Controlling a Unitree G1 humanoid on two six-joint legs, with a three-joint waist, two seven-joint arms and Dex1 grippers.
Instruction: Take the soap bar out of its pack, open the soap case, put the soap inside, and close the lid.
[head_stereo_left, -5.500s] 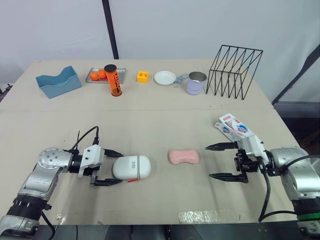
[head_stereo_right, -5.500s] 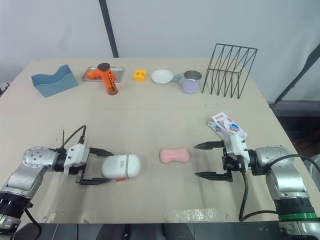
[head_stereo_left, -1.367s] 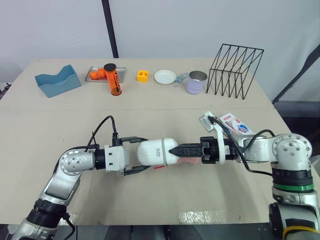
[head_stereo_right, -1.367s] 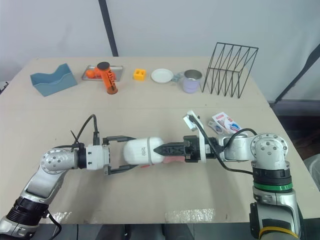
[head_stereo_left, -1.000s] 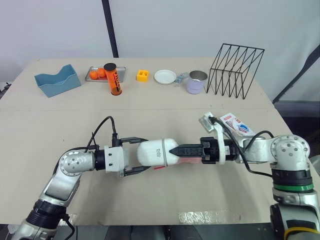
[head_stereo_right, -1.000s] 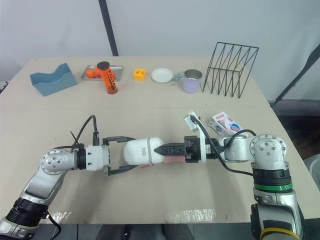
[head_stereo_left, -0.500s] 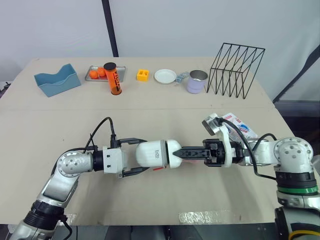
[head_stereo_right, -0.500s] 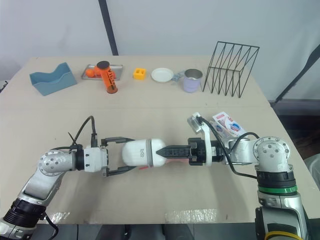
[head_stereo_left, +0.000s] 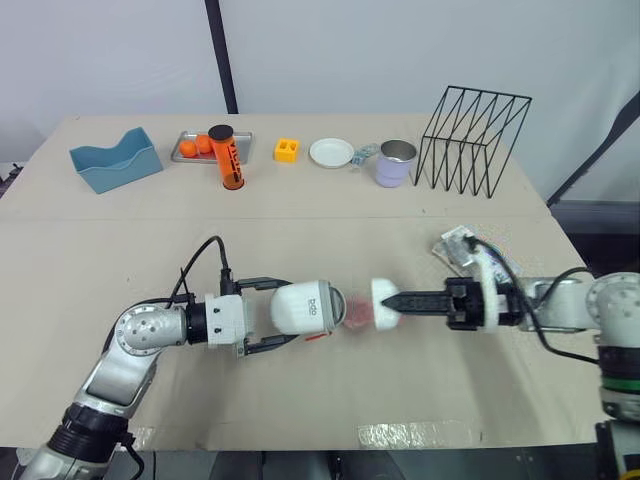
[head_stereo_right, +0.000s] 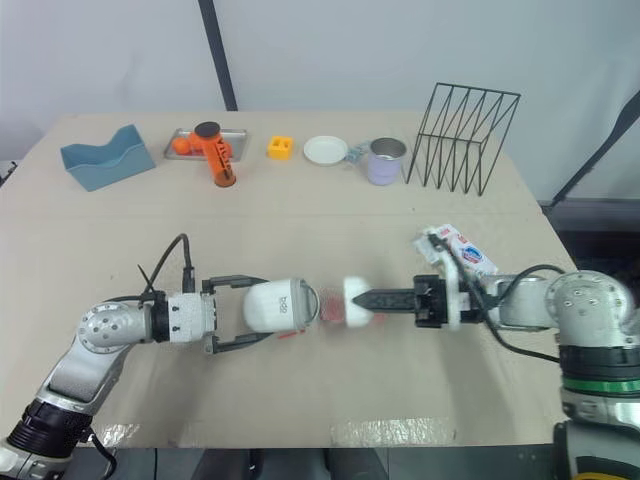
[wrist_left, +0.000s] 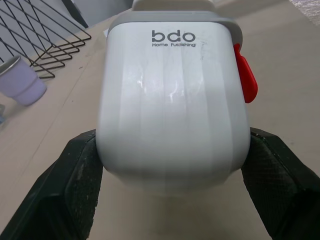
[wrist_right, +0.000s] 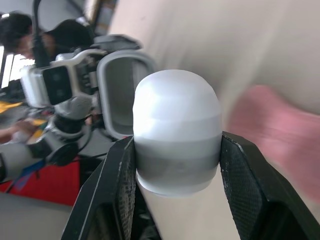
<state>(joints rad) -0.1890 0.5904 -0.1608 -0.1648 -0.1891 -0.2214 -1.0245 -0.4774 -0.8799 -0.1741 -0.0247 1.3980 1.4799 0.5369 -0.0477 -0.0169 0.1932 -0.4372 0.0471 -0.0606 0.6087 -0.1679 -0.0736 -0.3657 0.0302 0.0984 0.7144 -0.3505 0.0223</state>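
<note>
Far behind and left of the white plastic soap case body (head_stereo_left: 305, 308), you see a blue plastic bin (head_stereo_left: 110, 162); its contents are hidden. Nearer the case, a metal tray (head_stereo_left: 188, 158) holds small orange pieces. Your left gripper (head_stereo_left: 288, 311) clamps the case body between both fingers, the red latch (wrist_left: 246, 79) on its side and its open mouth turned away from the wrist. Just beyond that mouth, the pink soap bar (head_stereo_left: 355, 310) lies on the beige table (head_stereo_left: 300, 230). Next comes the rounded white lid (head_stereo_left: 383, 303), apart from the case and pinched in your right gripper (head_stereo_left: 398, 300). Farther from the case lies the soap pack (head_stereo_left: 462, 246).
</note>
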